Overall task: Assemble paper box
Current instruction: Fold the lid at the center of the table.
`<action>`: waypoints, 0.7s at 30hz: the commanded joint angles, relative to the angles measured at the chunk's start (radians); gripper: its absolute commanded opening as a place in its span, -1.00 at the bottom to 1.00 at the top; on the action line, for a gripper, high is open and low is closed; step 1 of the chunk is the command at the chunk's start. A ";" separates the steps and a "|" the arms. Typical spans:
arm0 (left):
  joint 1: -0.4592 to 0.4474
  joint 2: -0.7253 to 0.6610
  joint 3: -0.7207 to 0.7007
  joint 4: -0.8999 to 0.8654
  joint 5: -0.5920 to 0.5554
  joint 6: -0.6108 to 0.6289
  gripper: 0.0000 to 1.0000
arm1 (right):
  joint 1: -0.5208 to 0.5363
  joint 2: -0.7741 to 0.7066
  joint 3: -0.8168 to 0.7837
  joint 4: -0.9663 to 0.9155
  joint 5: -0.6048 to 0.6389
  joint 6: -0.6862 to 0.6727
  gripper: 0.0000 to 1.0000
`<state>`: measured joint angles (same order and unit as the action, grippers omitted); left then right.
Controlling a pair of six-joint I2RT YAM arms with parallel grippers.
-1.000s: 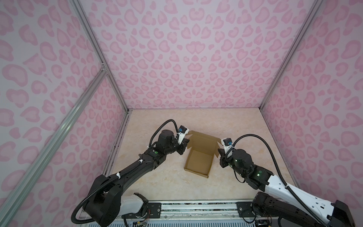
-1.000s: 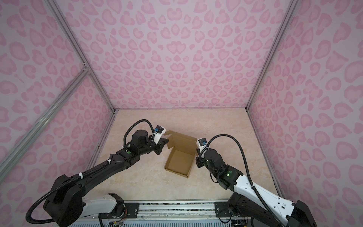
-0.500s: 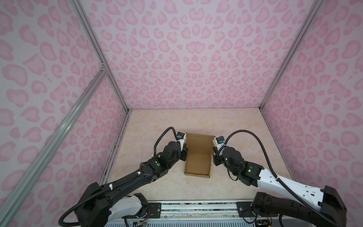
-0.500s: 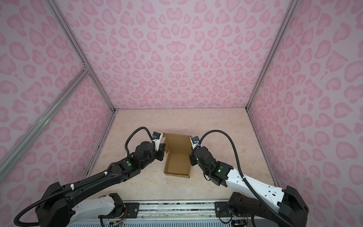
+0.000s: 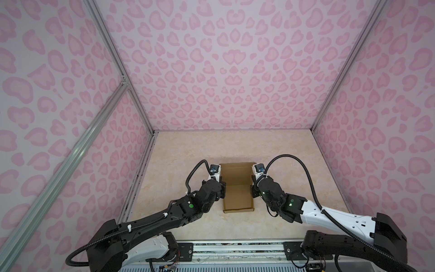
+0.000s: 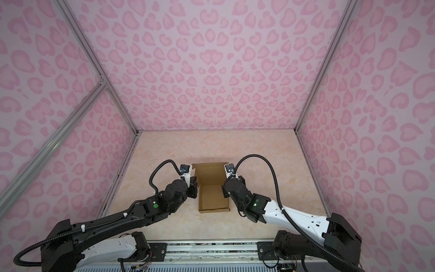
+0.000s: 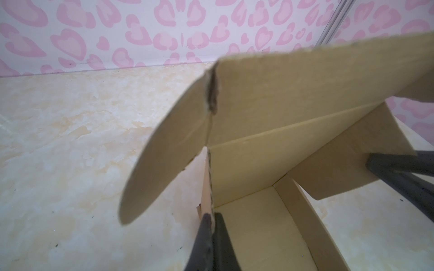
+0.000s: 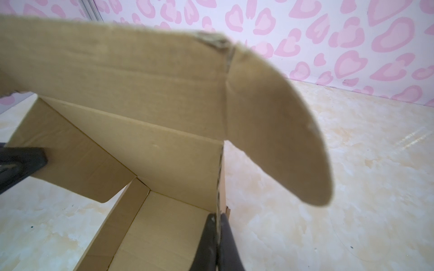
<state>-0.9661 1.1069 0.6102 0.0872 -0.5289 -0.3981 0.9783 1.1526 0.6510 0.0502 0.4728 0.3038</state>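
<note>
I have the paper box (image 5: 237, 196) between my two arms. It sits flat on the table (image 5: 188, 150), about midway across and nearer the mounting rail (image 5: 235, 250) than the back wall. My left gripper (image 7: 211, 231) is closed on the left side flap of the box's raised lid, one finger inside and one outside with the cardboard pinched between them. My right gripper (image 8: 218, 232) has the same pinch on the right side flap. The lid (image 8: 117, 70) stands up at the far end, and its rounded ear flaps (image 7: 164, 145) splay outward on either side (up close their edges are blurred). In both top views the box lies square to the rail, with its tray open to the camera.

The table is a cream, marbled surface with pale yellow clouding and a few tiny dark specks. Walls (image 5: 223, 70) papered in pink heart-like blotches on a paler pink close it in on three sides. Silver aluminium posts (image 5: 110, 51) run up the corners, and another bar slants across the wall on my left side.
</note>
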 commanded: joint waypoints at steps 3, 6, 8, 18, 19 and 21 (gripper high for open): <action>-0.039 -0.020 -0.027 0.095 -0.071 -0.033 -0.91 | 0.045 0.028 -0.017 0.082 0.063 0.015 -1.00; -0.060 -0.038 -0.049 0.096 -0.096 -0.046 -0.91 | 0.067 0.041 -0.031 0.099 0.081 0.015 -1.00; -0.079 -0.046 -0.073 0.136 -0.126 -0.058 -0.91 | 0.081 0.046 -0.044 0.116 0.095 0.022 -1.00; -0.181 -0.134 -0.243 0.287 -0.236 -0.089 -0.91 | 0.185 0.068 -0.113 0.209 0.233 0.044 -1.00; -0.194 -0.136 -0.254 0.292 -0.247 -0.095 -0.91 | 0.194 0.071 -0.115 0.210 0.242 0.049 -1.00; -0.218 -0.124 -0.264 0.295 -0.278 -0.113 -0.92 | 0.203 0.081 -0.120 0.213 0.247 0.061 -1.00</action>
<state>-1.1629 0.9783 0.3592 0.3168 -0.7670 -0.4751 1.1706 1.2217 0.5419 0.2352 0.6922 0.3454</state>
